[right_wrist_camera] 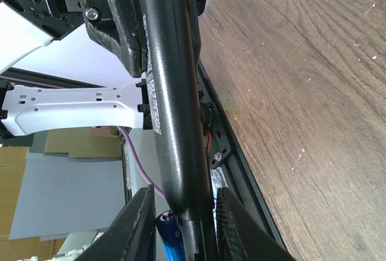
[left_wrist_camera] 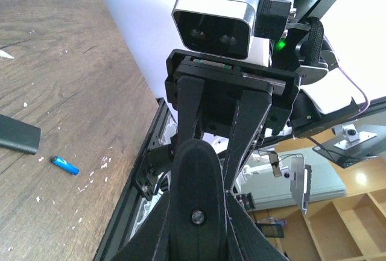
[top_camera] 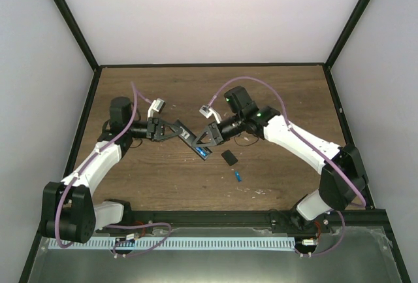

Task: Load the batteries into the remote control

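Note:
The remote control (top_camera: 191, 140) is a slim black bar held in the air between both grippers. My left gripper (top_camera: 171, 128) is shut on its far end; in the left wrist view the remote (left_wrist_camera: 196, 176) sits between my fingers. My right gripper (top_camera: 208, 142) closes around the near end. In the right wrist view the remote (right_wrist_camera: 172, 92) runs up from between the fingers, and a blue battery (right_wrist_camera: 167, 232) is squeezed between one finger and the remote's side. It shows as a blue spot (top_camera: 204, 153) from above. A second blue battery (top_camera: 239, 176) lies loose on the table and shows in the left wrist view (left_wrist_camera: 65, 165).
A small black flat piece (top_camera: 229, 157), (left_wrist_camera: 18, 134) lies on the wooden table between the remote and the loose battery. A black rail (top_camera: 261, 216) runs along the near edge. White walls close in the back and sides.

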`<state>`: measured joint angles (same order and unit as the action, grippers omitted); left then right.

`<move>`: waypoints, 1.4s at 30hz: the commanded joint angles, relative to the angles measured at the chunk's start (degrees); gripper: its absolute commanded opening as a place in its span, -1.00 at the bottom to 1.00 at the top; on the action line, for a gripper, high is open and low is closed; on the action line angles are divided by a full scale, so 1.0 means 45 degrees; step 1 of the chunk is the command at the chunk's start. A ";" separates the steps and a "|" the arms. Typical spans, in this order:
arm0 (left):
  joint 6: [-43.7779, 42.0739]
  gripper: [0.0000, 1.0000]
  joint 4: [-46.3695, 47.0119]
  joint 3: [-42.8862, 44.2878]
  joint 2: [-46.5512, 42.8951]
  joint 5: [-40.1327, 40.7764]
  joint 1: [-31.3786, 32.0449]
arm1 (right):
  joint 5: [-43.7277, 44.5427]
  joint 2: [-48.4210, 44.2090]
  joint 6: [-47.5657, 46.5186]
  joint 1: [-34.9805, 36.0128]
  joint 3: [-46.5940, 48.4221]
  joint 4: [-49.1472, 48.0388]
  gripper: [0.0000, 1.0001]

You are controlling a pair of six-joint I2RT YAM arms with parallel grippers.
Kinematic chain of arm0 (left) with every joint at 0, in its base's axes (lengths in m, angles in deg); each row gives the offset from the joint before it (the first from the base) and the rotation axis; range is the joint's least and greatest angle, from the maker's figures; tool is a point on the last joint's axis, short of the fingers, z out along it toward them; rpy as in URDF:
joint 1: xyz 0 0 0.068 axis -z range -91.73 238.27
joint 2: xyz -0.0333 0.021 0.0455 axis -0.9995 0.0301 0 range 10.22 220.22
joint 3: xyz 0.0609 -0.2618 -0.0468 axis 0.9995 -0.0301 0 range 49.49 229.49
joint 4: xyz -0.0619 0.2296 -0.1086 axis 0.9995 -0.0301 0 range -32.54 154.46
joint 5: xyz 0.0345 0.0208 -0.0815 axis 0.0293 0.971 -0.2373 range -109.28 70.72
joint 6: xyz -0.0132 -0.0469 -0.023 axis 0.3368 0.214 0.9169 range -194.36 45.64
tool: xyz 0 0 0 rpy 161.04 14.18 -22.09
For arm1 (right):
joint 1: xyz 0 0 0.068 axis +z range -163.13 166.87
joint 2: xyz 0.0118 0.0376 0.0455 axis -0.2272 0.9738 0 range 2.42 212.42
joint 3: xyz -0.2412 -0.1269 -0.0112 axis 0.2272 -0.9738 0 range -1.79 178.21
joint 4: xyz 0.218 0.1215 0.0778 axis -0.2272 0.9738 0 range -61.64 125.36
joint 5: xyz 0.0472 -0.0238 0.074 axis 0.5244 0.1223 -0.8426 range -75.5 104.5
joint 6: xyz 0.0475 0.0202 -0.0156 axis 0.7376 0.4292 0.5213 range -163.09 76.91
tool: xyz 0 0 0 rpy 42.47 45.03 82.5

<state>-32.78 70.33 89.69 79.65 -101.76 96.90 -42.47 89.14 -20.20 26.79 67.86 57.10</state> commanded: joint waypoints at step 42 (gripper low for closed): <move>0.0356 -1.00 0.0917 0.0498 0.0353 0.0025 -0.0007 | 0.0274 -0.0346 -0.1118 0.0630 -0.0796 -0.0191 -0.62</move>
<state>-31.05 72.21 89.69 81.31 -102.72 97.29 -41.92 88.07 -24.26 28.04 64.77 54.95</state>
